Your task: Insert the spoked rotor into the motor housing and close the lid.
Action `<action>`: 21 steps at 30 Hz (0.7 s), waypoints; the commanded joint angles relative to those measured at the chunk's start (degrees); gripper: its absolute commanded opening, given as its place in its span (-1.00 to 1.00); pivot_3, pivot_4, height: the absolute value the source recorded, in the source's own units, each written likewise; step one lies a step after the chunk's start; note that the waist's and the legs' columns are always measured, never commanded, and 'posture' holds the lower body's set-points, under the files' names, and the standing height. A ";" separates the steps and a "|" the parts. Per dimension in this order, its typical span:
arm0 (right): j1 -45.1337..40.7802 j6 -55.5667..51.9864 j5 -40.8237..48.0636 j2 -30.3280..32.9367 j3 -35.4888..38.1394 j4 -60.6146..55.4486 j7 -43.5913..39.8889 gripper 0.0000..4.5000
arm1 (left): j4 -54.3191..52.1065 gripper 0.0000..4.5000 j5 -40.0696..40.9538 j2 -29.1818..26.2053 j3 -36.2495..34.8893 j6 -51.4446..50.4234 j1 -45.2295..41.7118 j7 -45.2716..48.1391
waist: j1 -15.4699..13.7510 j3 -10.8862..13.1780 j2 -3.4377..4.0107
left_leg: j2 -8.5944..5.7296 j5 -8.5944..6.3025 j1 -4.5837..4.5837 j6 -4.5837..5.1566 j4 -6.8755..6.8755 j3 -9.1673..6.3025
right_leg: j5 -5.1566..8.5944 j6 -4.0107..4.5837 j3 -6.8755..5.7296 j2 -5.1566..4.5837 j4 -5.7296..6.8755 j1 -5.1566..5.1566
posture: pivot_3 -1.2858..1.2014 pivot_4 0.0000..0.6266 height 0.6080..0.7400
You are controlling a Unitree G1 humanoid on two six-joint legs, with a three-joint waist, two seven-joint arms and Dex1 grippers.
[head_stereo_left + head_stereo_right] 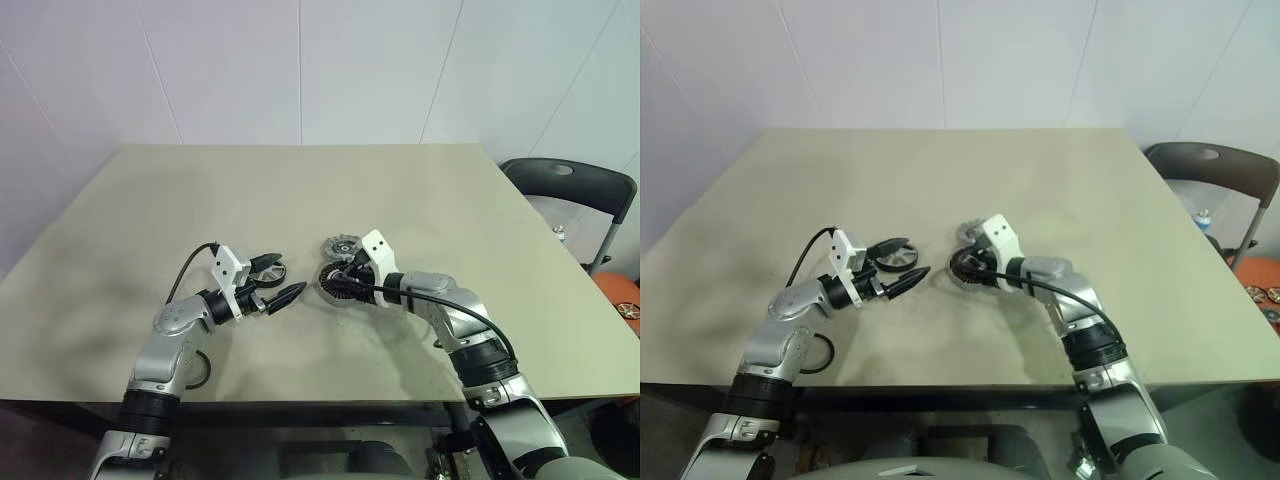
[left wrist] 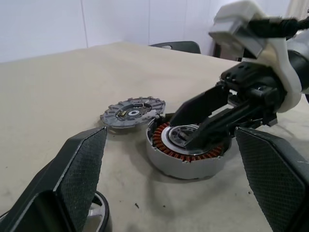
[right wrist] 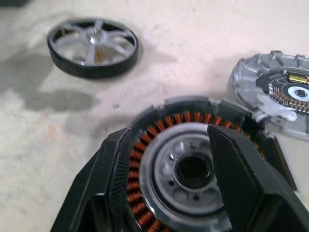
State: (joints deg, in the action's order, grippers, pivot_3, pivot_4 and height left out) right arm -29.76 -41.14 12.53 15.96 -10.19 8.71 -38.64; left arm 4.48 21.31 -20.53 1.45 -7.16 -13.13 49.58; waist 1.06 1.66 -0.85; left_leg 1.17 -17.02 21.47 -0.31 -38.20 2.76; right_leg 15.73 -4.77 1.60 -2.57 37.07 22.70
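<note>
Steadying housing [image 3: 186, 166] with right gripper [image 3: 166, 159], fingers spread over its core, grip unclear | left gripper [image 1: 283, 280] wide open, empty | rotor [image 3: 92, 47] beside it on table [image 1: 320, 190] | next I'd grab rotor, drop it in

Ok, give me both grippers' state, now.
Left gripper: open, empty.
Right gripper: fingers parted over the motor housing, no grip visible.

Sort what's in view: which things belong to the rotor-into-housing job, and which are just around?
Job: spoked rotor, motor housing, lid, all on the table.
Around: folding chair, cable loop.
</note>
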 commanded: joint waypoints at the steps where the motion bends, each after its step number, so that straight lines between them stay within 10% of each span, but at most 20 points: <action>1: -1.65 0.82 0.67 -0.33 1.46 -0.53 0.37 0.17 | -0.48 1.00 -0.32 0.07 -0.21 0.77 -0.88 -0.12 | 0.00 0.00 0.00 | 0.00 0.00 0.00 0.00 0.00 0.00 | 0.00 0.00 0.00 0.00 0.00 0.00 | 0.03 -1.00 1.00; 7: -3.07 3.99 -1.25 -0.80 2.29 2.76 4.29 0.17 | -0.66 1.00 -0.39 0.30 -0.05 0.72 -0.64 -0.16 | 0.04 0.00 0.00 | 0.00 0.00 0.00 0.00 0.00 0.00 | 0.00 0.00 0.00 0.00 0.00 0.00 | 0.03 -1.00 1.00; 16: -1.45 6.80 -5.90 1.80 -3.09 4.77 2.01 -0.94 | -0.90 1.00 -0.73 0.74 0.04 0.51 -0.57 -0.13 | 0.07 0.00 0.00 | 0.00 0.00 -0.01 0.00 0.01 0.01 | 0.00 0.00 0.01 0.00 0.00 -0.01 | 0.03 -1.00 1.00; 21: -0.68 6.63 -5.84 1.19 -3.61 4.64 1.18 -0.97 | -0.32 1.00 -0.89 0.57 -0.22 0.61 -0.88 -0.08 | 0.05 -0.01 -0.01 | 0.00 0.00 -0.04 0.00 0.00 0.00 | 0.00 0.00 0.00 0.00 0.00 -0.03 | 0.03 -1.00 1.00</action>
State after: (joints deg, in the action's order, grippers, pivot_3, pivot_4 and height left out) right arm -31.16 -33.99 7.01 17.30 -13.03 13.57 -36.95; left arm 4.58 20.48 -19.87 1.47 -7.20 -13.13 49.55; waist 1.11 1.65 -0.86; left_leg 1.17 -17.02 21.43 -0.31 -38.19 2.76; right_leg 15.74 -4.76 1.61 -2.57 37.07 22.66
